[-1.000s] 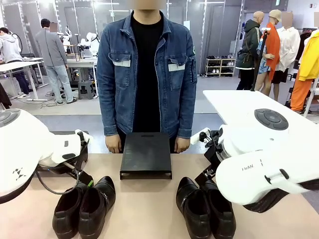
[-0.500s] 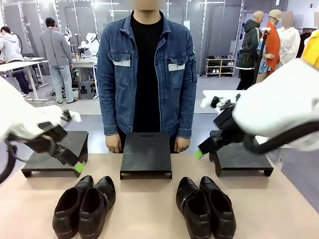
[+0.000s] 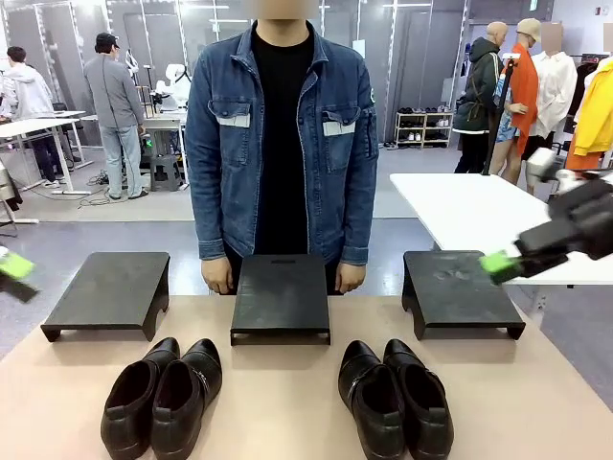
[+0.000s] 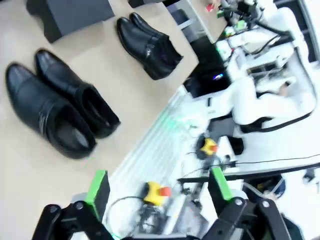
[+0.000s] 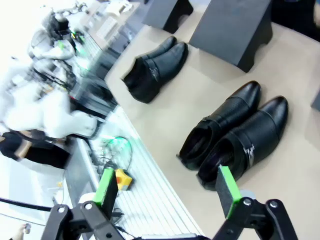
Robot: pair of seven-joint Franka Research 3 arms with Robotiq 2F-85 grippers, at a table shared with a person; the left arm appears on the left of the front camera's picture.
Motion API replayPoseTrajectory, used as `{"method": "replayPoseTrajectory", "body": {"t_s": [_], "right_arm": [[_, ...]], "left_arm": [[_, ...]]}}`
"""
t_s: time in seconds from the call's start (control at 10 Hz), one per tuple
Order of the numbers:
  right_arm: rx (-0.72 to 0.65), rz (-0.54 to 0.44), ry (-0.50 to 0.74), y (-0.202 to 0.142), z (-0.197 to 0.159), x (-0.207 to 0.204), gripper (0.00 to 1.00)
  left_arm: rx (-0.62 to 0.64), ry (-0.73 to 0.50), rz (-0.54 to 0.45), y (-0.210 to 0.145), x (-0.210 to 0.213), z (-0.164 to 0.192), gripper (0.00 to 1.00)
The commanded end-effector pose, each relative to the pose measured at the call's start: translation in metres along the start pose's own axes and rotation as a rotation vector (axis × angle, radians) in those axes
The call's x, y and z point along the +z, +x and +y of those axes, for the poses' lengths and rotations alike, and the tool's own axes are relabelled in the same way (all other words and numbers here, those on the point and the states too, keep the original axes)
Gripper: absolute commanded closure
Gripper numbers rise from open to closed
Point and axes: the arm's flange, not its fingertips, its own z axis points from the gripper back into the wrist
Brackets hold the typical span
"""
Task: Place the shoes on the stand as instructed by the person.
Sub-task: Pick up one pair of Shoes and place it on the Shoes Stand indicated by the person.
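Shoes: 2 pairs, 4 shoes in all, sit on the desk (image 3: 278,402) at its near side. The left pair (image 3: 163,395) is in front of the gap between the left and middle stands, and the right pair (image 3: 395,398) is in front of the gap between the middle and right stands. In each pair the shoes are side by side, toes towards the person.
Stands: 3 low black stands line the far side of the desk, the left stand (image 3: 107,287), the middle stand (image 3: 281,295) and the right stand (image 3: 460,292). All 3 tops are bare.
Person: the person (image 3: 281,144) stands behind the middle stand with a hand at either side of it, low at the desk edge. No pointing gesture shows.
Left pincer: the left pincer (image 4: 158,186) is wide open with nothing between its green pads. It is out at the left edge of the desk, well apart from the left pair.
Right pincer: the right pincer (image 5: 166,186) is wide open and empty. It is off to the right, above the right stand's outer end and well apart from the right pair.
Done: nothing yet, judging by how things lie. No shoe is on a stand or in a grip.
Left: all of it. The person has to name a stand, then each pair has to be gripped, lifted and set down there.
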Motion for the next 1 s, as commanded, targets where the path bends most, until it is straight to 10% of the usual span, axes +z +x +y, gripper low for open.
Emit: {"method": "replayPoseTrajectory", "body": {"t_s": [0.0,0.9], "right_arm": [[-0.065,-0.074,0.06,-0.027,-0.032,0.04,0.0],[-0.221,-0.335,0.137,-0.154,-0.058,0.132,0.0]], "left_arm": [[0.209,-0.075,-0.11,-0.028,0.032,0.026,0.0],[0.184,-0.131,-0.552,-0.179,0.123,0.108,0.0]]}}
